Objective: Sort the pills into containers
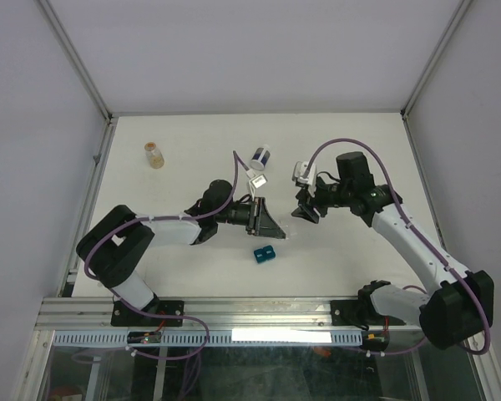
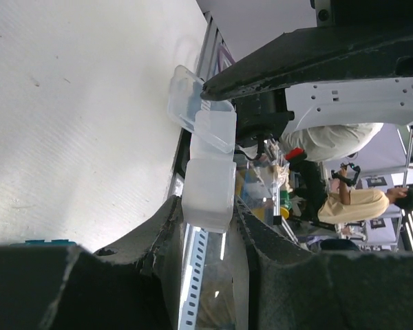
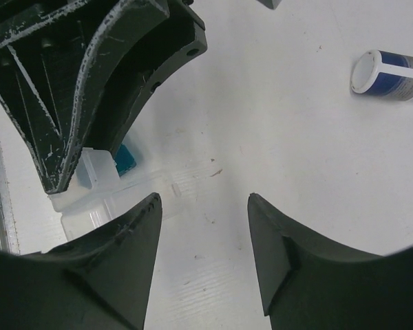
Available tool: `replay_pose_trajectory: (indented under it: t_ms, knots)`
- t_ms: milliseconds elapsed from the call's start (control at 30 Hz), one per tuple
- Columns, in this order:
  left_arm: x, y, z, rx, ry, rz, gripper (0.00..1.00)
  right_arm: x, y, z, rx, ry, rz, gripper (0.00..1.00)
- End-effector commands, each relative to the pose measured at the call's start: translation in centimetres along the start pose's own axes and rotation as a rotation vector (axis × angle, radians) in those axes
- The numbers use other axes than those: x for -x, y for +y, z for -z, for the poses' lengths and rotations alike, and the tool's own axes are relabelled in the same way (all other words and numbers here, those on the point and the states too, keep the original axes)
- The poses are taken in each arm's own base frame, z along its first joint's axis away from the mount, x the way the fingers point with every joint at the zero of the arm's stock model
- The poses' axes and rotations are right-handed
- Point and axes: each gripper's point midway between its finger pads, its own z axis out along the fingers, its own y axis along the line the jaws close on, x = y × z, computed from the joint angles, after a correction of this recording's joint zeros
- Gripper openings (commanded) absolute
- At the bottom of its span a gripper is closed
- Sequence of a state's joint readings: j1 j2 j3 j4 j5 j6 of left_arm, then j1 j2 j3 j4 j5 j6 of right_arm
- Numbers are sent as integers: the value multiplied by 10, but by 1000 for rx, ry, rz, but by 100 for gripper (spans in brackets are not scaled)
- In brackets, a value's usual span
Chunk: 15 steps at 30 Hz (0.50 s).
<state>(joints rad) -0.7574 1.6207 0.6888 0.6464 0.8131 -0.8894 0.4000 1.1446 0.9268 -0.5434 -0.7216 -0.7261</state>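
Gaping over bare table point(image 3: 310, 158) with nothing between its fingers, the right gripper point(image 3: 203, 203) had its work just off its left finger. There, slightly ahead of that fingertip, sat the clear container point(image 3: 100, 182), clamped in the left gripper point(image 3: 82, 168), which reached in from ahead and to the left. The two tools were near each other but apart, with no contact that I could make out.

In the left wrist view the left gripper point(image 2: 208, 206) was pinched tight on the near end of the clear container point(image 2: 208, 161). The piece ran straight out from the fingertips along the gripper's own line, a clear flap point(image 2: 184, 96) standing open at its far end. So the long axis pointed away from its holder, and the right gripper, in my judgement, would have to shift toward its own left to meet it.

The teal block point(image 3: 126, 159) showed just behind the container, and the white jar point(image 3: 389, 74) lay on its side well off to the right gripper's far right. The pills point(image 1: 156, 160), an orange blob in a small clear vessel point(image 1: 153, 147), stood well apart beyond the left arm, nearer to that arm than to the right one.
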Motion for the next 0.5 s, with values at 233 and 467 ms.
replay_pose_trajectory:
  t_ms: [233, 467]
  knots:
    - [11, 14, -10, -8, 32, -86, 0, 32, -11, 22, -28, -48, -47, 65]
    - [18, 50, -28, 47, 75, -12, 0, 52, -3, 58, 4, -189, -110, 74]
